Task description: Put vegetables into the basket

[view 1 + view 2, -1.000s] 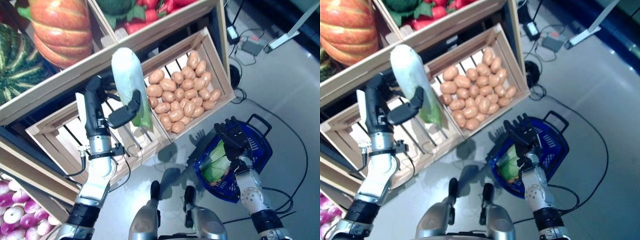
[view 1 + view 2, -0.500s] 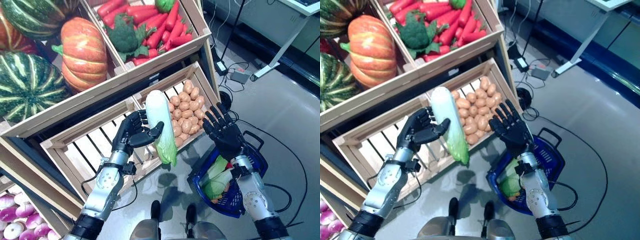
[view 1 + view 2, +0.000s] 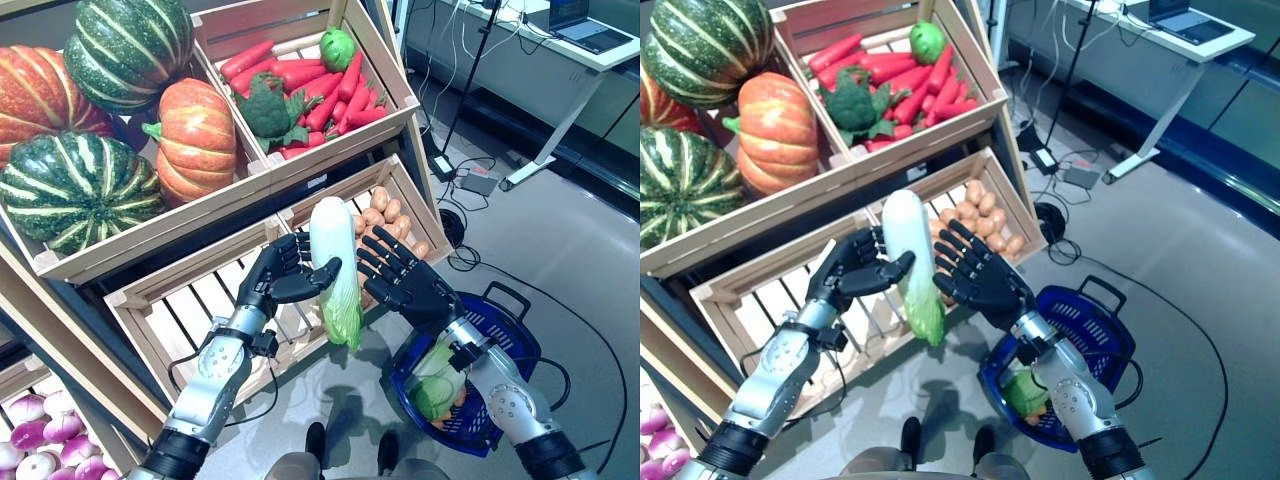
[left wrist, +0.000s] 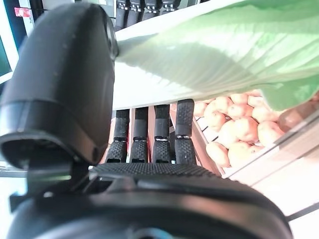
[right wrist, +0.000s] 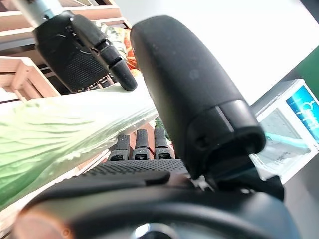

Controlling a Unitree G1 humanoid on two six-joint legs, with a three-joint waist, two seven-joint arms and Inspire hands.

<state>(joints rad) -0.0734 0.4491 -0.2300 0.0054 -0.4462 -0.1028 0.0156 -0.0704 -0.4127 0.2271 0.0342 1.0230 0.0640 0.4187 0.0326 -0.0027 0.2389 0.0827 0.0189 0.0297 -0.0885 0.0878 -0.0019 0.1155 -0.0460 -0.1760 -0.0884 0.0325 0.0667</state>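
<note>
A long white-and-green napa cabbage (image 3: pixel 335 265) hangs leaf-end down in front of the lower crates. My left hand (image 3: pixel 283 279) is shut on it, thumb across its front and fingers behind; the left wrist view shows the cabbage (image 4: pixel 224 55) pinched that way. My right hand (image 3: pixel 405 285) is open with fingers spread, right beside the cabbage's right side; its wrist view shows the cabbage (image 5: pixel 60 134) lying past the straight fingers. The blue basket (image 3: pixel 508 335) stands on the floor at lower right, below the right arm, with a green leafy vegetable (image 3: pixel 435 385) inside.
Behind the hands are a crate of potatoes (image 3: pixel 388 210) and a slatted wooden crate (image 3: pixel 185 315). Above stand a crate of carrots and broccoli (image 3: pixel 300 85) and pumpkins (image 3: pixel 195 140). Turnips (image 3: pixel 30 470) lie at lower left. A desk leg (image 3: pixel 545 150) and cables are at the right.
The camera has tilted up. My left hand brought the cabbage rightward. My right hand rose from over the basket and now stands beside the cabbage.
</note>
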